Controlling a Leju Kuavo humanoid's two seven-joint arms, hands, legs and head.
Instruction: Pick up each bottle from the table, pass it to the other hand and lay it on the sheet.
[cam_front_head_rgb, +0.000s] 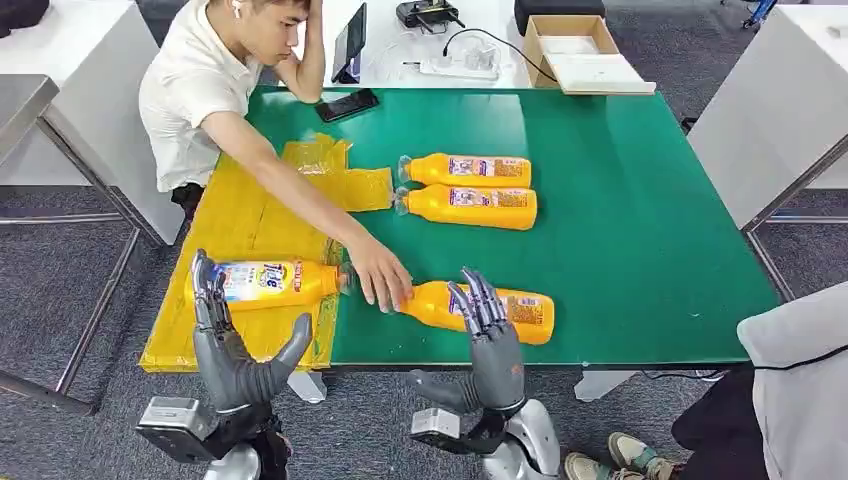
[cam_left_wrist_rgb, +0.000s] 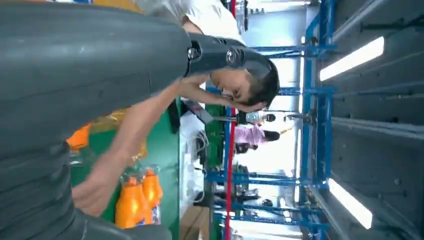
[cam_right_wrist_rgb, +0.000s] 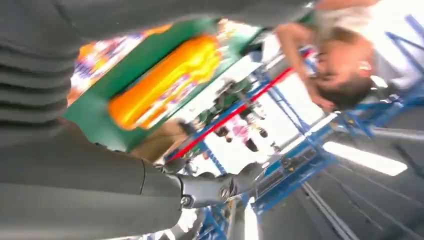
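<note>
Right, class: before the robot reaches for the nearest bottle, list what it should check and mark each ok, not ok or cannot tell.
1. Right hand holds nothing, fingers apart: ok.
2. Left hand holds nothing, ready to receive: ok.
3. Nearest bottle free to grasp: not ok, a person's hand rests at its cap end.
4. Yellow sheet has bare room for another bottle: ok, one bottle lies at its near end.
5. Two far bottles out of the way: ok, lying side by side on the green table.
</note>
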